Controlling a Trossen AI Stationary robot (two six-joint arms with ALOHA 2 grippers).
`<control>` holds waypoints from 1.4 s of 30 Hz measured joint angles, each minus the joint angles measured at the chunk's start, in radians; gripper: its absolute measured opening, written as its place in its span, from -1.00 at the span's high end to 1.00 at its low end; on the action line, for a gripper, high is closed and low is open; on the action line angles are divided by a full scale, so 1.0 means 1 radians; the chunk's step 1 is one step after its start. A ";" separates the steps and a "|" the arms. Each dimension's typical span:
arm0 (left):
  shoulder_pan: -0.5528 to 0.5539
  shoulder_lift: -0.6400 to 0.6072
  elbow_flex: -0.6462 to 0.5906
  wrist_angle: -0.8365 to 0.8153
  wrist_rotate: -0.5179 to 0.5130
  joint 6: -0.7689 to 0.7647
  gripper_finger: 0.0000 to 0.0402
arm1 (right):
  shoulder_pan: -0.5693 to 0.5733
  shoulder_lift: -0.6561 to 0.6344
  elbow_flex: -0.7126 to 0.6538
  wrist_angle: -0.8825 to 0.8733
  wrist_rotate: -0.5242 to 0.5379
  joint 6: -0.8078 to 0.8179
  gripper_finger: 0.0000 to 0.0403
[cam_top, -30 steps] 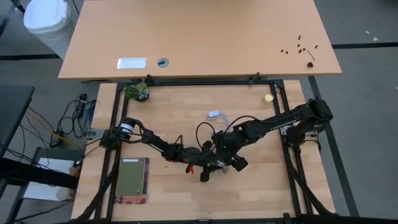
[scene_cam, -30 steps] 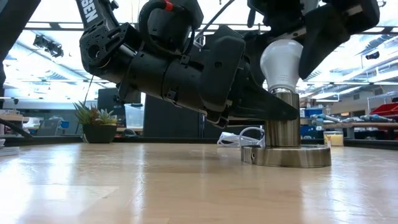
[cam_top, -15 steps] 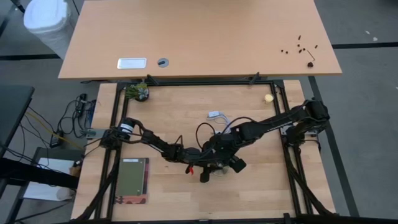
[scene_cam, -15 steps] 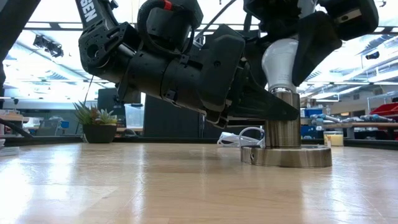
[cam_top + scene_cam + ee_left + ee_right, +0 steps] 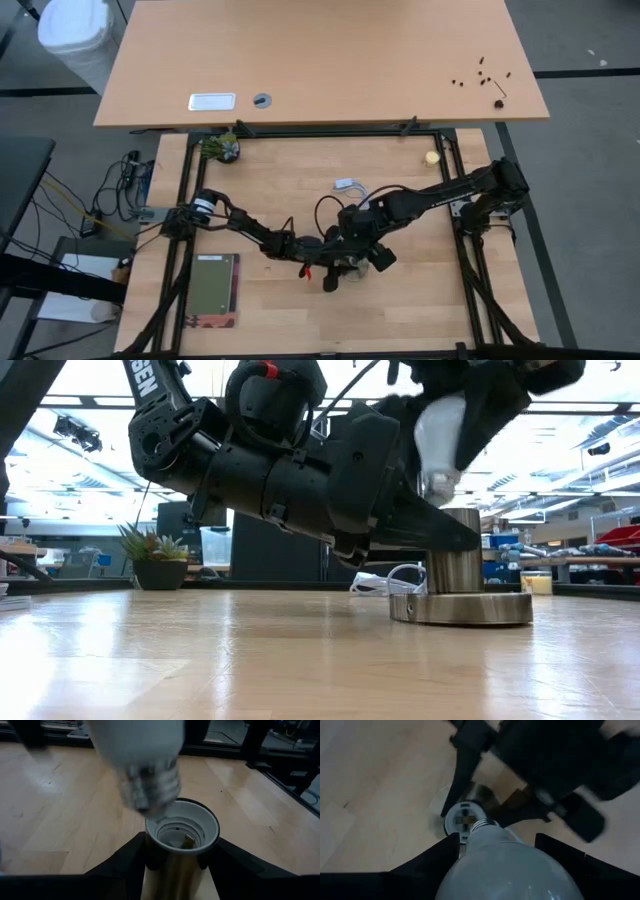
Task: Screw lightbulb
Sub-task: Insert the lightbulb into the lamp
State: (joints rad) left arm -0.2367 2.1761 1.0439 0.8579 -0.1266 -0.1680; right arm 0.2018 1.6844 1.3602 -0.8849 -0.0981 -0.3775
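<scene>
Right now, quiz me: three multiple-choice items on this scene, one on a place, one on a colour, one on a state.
1. Where is the lightbulb?
A. lying on the table
B. held tilted above the socket
C. beside the potted plant

2. What colour is the socket's inner collar?
A. white
B. red
C. blue

3. What is the left gripper doing?
A. hanging open in the air
B. holding the bulb
C. closed around the socket's metal stem

Answers: 1 B, the left wrist view shows the screw base off-centre over the open socket, in the right gripper. 2 A, the rim shows white there. 3 C, its fingers flank the brass stem on both sides.
</scene>
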 joint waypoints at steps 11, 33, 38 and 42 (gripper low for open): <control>0.009 -0.006 0.023 0.013 0.024 -0.102 0.06 | 0.041 0.009 0.114 -0.127 0.028 0.012 -0.35; 0.070 -0.010 0.157 -0.066 0.548 -0.073 0.06 | 0.120 0.033 0.121 -0.143 -0.077 0.009 -0.31; 0.073 -0.010 0.159 -0.050 0.622 -0.070 0.06 | 0.163 0.033 0.121 -0.105 -0.039 -0.050 -0.34; 0.074 -0.010 0.159 -0.039 0.633 -0.069 0.06 | 0.195 0.033 0.121 -0.073 0.024 -0.106 -0.36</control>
State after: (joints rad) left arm -0.1626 2.1662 1.2026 0.8192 0.5068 -0.2367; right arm 0.3963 1.7172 1.4815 -0.9575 -0.0745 -0.4835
